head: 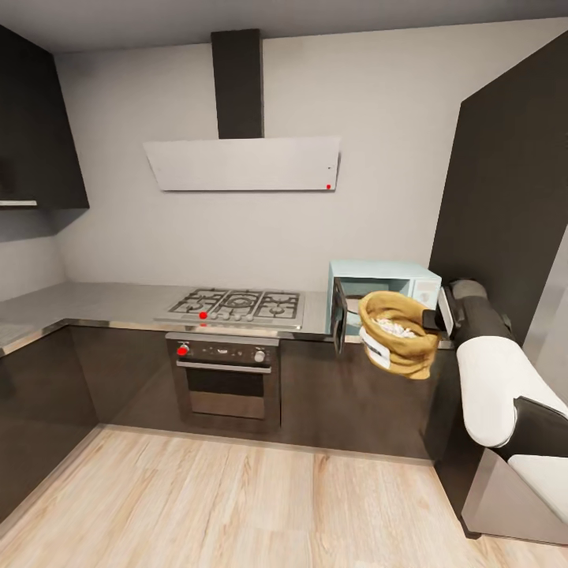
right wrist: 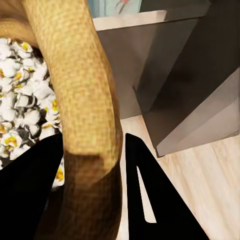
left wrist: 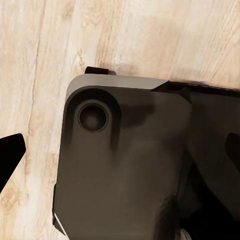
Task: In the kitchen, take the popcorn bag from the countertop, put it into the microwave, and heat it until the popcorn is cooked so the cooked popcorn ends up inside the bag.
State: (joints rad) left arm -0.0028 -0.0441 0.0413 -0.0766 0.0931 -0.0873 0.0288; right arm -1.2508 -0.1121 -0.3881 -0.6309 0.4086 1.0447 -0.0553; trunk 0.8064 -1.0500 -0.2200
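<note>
My right gripper [head: 435, 319] is shut on the thick rolled rim of the mustard-tan popcorn bag [head: 398, 347], which hangs tilted in the air just in front of the microwave [head: 394, 282]. Puffed white popcorn [head: 394, 327] fills the bag. The mint-blue microwave stands on the grey countertop [head: 102, 304] with its dark door [head: 339, 315] swung open. In the right wrist view the bag's rim [right wrist: 75, 75] runs between the two black fingers [right wrist: 150, 200], with popcorn [right wrist: 20, 110] beside it. My left gripper [left wrist: 120, 152] hangs over the floor, its fingers [left wrist: 10, 155] spread wide.
A gas cooktop [head: 237, 304] and a steel oven [head: 227, 371] sit left of the microwave, under a white range hood [head: 244, 162]. A tall dark cabinet [head: 505, 197] rises at the right. Wood floor [head: 237, 505] lies in front; my base [left wrist: 125, 165] is below the left gripper.
</note>
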